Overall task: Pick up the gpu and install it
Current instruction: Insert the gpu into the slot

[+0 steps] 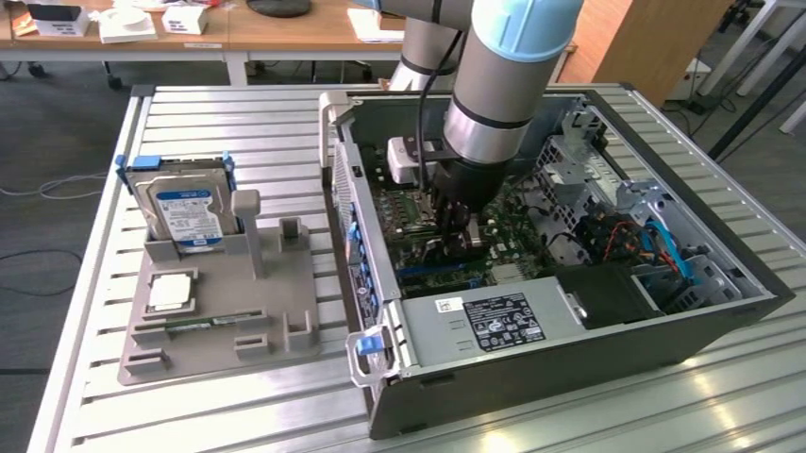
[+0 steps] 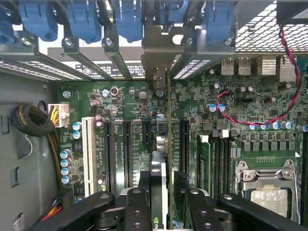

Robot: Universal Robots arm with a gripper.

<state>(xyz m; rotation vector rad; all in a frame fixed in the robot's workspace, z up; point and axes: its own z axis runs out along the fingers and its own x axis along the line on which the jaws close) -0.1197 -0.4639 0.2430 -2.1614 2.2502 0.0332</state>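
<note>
The gpu [image 2: 159, 178] stands on edge in a slot of the green motherboard [image 2: 130, 106], seen edge-on as a thin dark card. Its metal bracket [image 2: 160, 72] sits against the rear wall of the case. My gripper [image 2: 167, 211] straddles the card's near end, with one black finger [image 2: 137, 211] on each side and a small gap beside the card. In the exterior view my gripper [image 1: 456, 231] reaches down inside the open computer case [image 1: 567, 377], over the middle of the board.
A grey holder [image 1: 214, 330] on the slatted table carries a silver hard drive [image 1: 187, 212] and a green memory stick [image 1: 208, 323]. Inside the case are the power supply [image 1: 497, 321], blue slot clips [image 2: 127, 19], the CPU socket [image 2: 269, 192] and red-black cables [image 2: 250, 120].
</note>
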